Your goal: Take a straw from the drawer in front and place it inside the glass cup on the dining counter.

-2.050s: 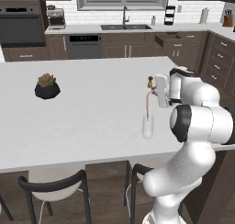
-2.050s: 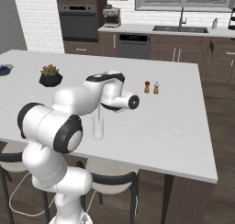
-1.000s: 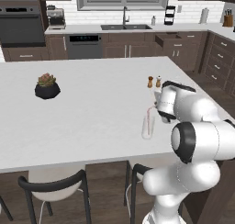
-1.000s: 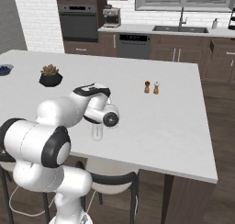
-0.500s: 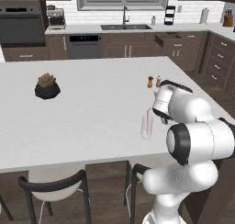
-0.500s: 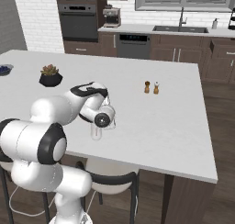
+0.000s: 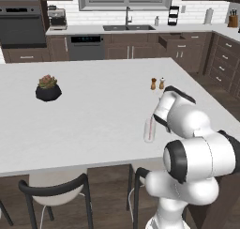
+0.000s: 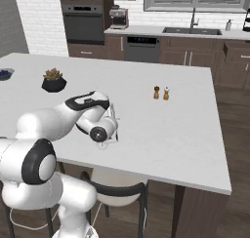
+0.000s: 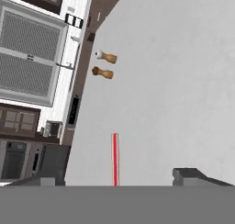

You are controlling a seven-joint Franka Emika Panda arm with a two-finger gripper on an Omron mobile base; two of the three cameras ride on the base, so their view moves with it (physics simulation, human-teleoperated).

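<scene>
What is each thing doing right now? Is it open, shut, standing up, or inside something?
hand: open, fingers wide apart, not touching the straw.
straw: standing in the glass cup, nothing holding it.
glass cup: upright on the dining counter, straw inside.
drawer: pulled open, over by the far cabinets.
two shakers: upright, side by side.
potted plant: upright on the counter.

Matt white dining counter (image 7: 93, 106) top

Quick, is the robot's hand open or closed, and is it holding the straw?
Gripper: open, fingers apart on either side of the straw, not squeezing it.
</scene>
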